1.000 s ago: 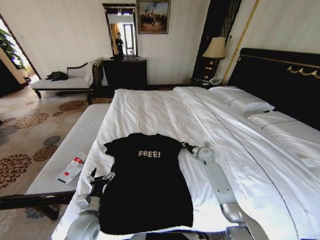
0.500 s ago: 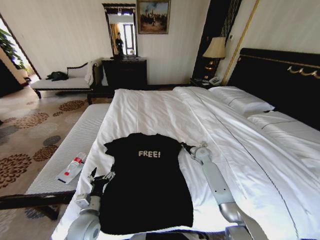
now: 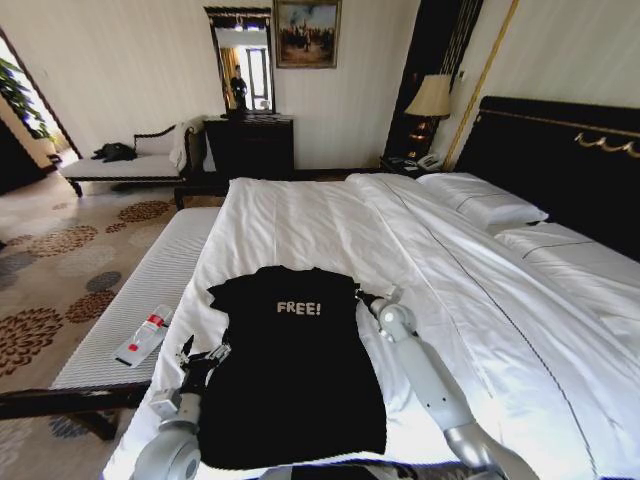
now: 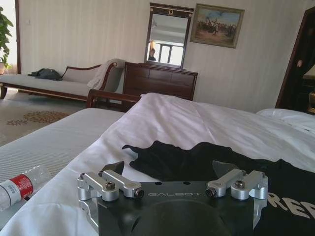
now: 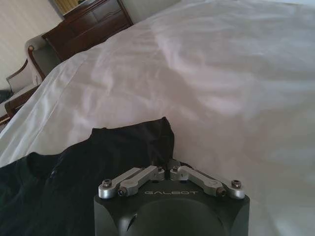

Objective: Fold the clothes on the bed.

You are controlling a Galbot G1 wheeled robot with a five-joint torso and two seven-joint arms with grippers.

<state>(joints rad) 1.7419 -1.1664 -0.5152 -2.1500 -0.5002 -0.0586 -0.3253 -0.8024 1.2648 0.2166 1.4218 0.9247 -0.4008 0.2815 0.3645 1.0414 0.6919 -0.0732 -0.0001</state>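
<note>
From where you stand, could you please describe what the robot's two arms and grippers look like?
Both arms are smooth, rounded silver-grey tubes with bulbous joints. The left gripper has a black block body with pale "GALBOT" lettering, and silver metal linkage bars fixed by dark screws carry its dark jaws. The right gripper is built the same way: black housing, the same lettering, silver linkages. No loose cables show on either.

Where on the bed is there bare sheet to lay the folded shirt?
Bare white sheet runs beyond the T-shirt collar toward the far edge of the bed, and between its right sleeve and the duvet fold. Crowded: right gripper at the right sleeve, left gripper at the shirt's left edge.
</note>
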